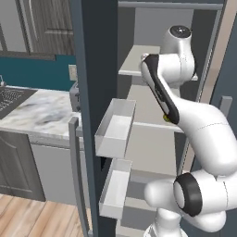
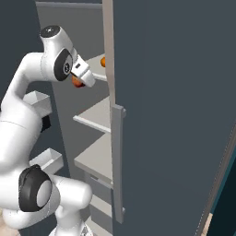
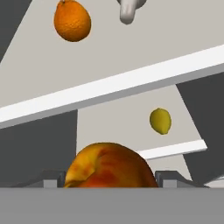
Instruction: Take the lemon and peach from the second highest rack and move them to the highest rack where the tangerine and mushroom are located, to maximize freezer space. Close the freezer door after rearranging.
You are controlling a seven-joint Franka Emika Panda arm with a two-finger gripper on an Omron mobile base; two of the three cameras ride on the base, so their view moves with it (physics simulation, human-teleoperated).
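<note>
A: Hand view first: the peach (image 3: 109,165) sits at the bottom centre of the frame, right between the two dark finger tips, so the gripper (image 3: 109,180) looks pinched on it. In the right base view the same peach (image 2: 77,81) shows as an orange-red spot at the gripper (image 2: 83,77), upper left of the frame, in front of the shelves.

B: And where does it need to go from there?

A: Up the frame. The highest rack (image 3: 131,83) crosses the hand view as a pale slanted band, with the tangerine (image 3: 72,20) at upper left and the mushroom (image 3: 127,11) at top centre. The bare patch between and below them, behind the front edge, looks like the open room.

B: What about the lemon?

A: The lemon (image 3: 160,121) lies on the second highest rack (image 3: 175,149), right of centre, long axis roughly up and down the frame, well apart from the peach.

B: Anything in the way?

A: I'd judge the top rack's front lip is the edge to clear; the peach must pass above it before going in.
</note>
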